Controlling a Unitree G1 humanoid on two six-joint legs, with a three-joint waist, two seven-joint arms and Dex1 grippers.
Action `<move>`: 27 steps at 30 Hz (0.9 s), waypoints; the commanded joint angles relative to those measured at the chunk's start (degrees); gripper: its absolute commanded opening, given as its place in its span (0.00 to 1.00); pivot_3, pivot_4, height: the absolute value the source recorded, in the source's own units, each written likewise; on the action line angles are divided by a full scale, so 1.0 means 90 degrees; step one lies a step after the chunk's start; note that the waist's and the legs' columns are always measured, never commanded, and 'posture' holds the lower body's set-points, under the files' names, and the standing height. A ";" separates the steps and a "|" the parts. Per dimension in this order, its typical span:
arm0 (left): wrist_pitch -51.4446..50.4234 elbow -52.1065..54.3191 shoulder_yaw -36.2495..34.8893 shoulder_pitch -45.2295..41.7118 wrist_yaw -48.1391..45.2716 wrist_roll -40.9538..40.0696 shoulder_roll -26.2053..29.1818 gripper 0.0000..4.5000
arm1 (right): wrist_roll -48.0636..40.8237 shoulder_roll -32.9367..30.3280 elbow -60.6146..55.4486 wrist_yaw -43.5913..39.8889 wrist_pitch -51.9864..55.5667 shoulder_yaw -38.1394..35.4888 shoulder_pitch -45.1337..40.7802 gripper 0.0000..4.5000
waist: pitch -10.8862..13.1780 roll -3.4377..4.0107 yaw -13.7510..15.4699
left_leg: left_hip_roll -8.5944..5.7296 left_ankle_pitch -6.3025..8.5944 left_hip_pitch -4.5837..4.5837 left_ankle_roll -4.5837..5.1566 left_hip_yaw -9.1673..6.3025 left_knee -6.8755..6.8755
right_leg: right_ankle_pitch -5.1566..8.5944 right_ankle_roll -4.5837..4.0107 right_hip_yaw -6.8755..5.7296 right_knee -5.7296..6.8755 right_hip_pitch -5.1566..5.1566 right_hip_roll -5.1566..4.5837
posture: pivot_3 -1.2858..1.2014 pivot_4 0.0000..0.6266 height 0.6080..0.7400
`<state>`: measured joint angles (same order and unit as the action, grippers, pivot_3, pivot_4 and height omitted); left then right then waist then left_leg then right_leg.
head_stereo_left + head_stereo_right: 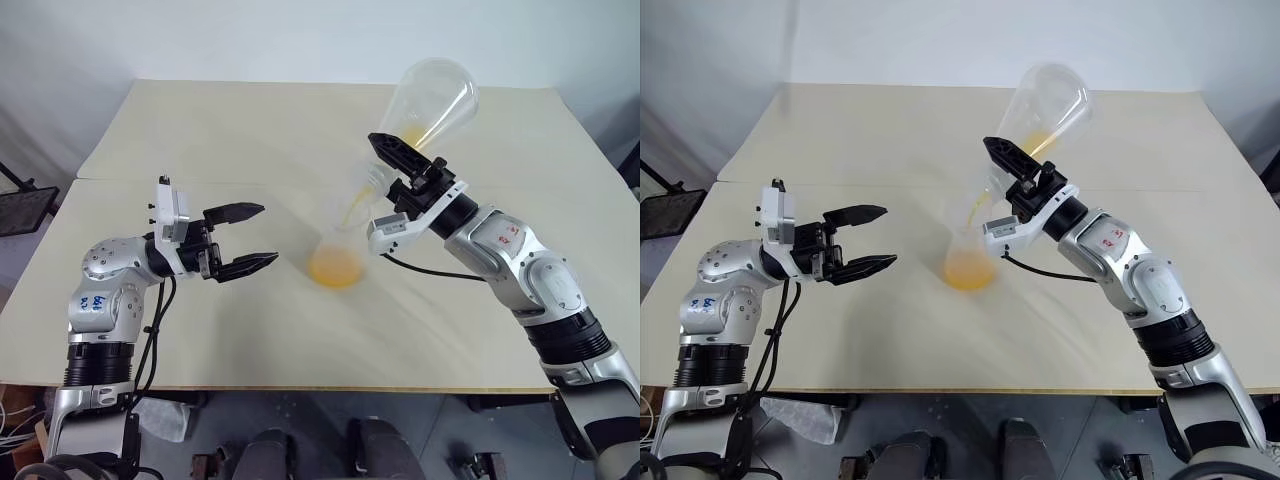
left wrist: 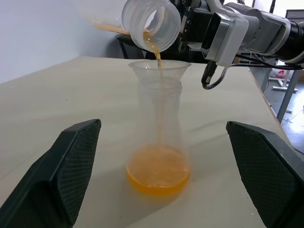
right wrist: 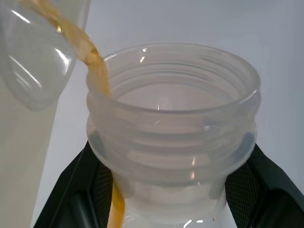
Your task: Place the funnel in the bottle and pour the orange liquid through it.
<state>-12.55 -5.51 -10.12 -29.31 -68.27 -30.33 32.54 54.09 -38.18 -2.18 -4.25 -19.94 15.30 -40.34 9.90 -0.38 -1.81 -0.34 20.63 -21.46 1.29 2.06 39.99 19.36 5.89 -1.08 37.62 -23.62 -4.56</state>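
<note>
I see my right gripper [image 1: 392,172] clamped around the threaded neck of a large clear plastic conical flask [image 1: 432,98], which it holds tipped well over above the pale beige table [image 1: 200,130], base raised and mouth angled down. A thin stream of translucent yellow-orange liquid [image 2: 156,56] runs from that mouth into the small clear plastic funnel [image 2: 159,72], whose wide round rim sits on top of the narrow neck of the smaller clear conical bottle [image 2: 159,123]. The bottle stands upright on the table near its middle, just below and to the left of my right gripper, and a shallow orange pool [image 2: 158,170] covers its flared bottom. A little orange liquid also lies along the lower inside wall of the tipped flask. My left gripper [image 1: 243,238] hovers level to the left of the bottle, its two black fingers spread wide apart and pointing toward it, near but not touching it. From the left wrist camera the bottle stands between those two open fingertips [image 2: 71,164], clear of both of them.
</note>
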 commanded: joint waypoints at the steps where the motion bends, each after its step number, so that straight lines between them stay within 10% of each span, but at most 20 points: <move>1: 0.0000 0.0117 -0.0072 -0.0016 0.0041 -0.0154 0.0022 1.00 | -0.0005 0.0012 -0.0268 0.0157 0.0008 -0.0201 -0.0144 0.58 | 0.0000 0.0000 0.0000 | 0.0000 0.0000 0.0000 0.0000 0.0000 0.0000 | 0.0000 0.0000 0.0000 0.0000 0.0000 0.0000 | 0.52 0.24 1.00; 27: -0.0089 0.0267 -0.0005 0.0002 0.0123 -0.0195 -0.0128 1.00 | 0.0145 -0.0045 -0.0150 0.0198 -0.0030 -0.0188 -0.0138 0.58 | 0.0000 0.0000 0.0000 | 0.0000 0.0000 0.0000 0.0000 0.0000 0.0000 | 0.0000 0.0000 0.0000 0.0001 0.0000 0.0000 | 0.52 0.24 1.00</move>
<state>-13.36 -5.17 -10.06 -29.30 -67.23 -30.45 31.50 55.53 -38.18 -2.11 -4.12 -20.08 15.30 -40.34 9.90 -0.38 -1.81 -0.34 20.63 -21.46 1.29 2.06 39.99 19.36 5.89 -1.08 37.62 -23.62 -4.56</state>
